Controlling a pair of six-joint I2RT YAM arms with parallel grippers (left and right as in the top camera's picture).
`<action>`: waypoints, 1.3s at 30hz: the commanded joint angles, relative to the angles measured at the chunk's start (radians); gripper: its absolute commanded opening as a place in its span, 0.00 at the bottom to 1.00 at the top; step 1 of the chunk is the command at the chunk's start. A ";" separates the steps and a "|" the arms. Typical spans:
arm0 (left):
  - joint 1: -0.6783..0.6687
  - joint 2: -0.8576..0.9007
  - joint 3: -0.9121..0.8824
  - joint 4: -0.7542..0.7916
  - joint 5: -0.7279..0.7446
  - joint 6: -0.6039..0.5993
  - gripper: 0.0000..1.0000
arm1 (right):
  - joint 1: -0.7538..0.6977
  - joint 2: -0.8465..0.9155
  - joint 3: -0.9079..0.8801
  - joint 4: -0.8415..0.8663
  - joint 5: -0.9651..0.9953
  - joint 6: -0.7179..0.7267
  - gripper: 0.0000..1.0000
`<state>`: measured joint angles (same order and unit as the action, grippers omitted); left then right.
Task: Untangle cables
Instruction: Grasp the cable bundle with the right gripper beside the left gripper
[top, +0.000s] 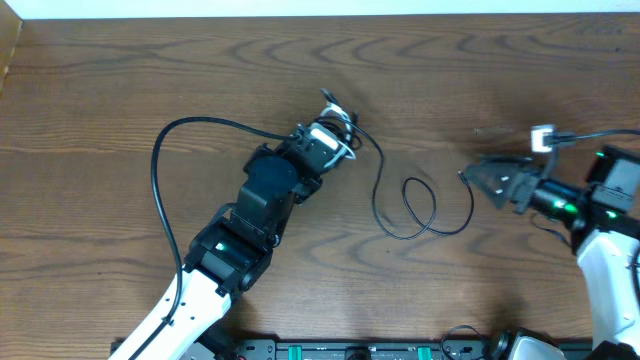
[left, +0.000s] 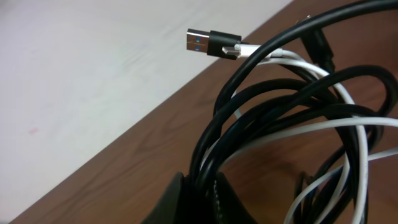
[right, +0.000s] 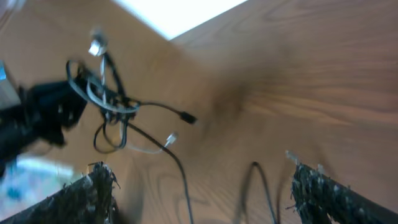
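The cables form a tangle (top: 342, 118) of black cords and one white cord, lifted well above the brown table at the centre. My left gripper (top: 338, 138) is shut on black strands of it, seen close in the left wrist view (left: 200, 198). A silver USB plug (left: 208, 42) sticks out of the top of the tangle (left: 292, 118). One black cable (top: 420, 212) trails right from the bundle and lies in loose loops on the table. My right gripper (top: 482, 180) stands open beside that cable's far end. In the right wrist view (right: 205, 186) the cable (right: 184, 180) runs between the spread fingers, untouched.
The left arm's own thick black wire (top: 158, 150) arcs over the table at the left. A black rail with green parts (top: 350, 350) runs along the front edge. The table's far edge (top: 320, 14) meets a white surface.
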<state>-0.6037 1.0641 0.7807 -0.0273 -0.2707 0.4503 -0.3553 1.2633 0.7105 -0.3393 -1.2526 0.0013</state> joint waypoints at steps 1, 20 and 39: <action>-0.003 -0.014 0.017 0.004 0.158 0.010 0.08 | 0.153 0.002 0.007 0.000 -0.029 -0.143 0.90; -0.004 -0.013 0.017 -0.072 0.551 0.013 0.08 | 0.576 0.002 0.007 0.323 0.282 0.027 0.90; -0.004 -0.013 0.017 -0.065 0.622 0.013 0.08 | 0.645 0.002 0.007 0.373 0.386 0.134 0.01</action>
<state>-0.6041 1.0641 0.7807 -0.1013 0.2981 0.4534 0.2867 1.2633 0.7097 0.0334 -0.9092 0.1062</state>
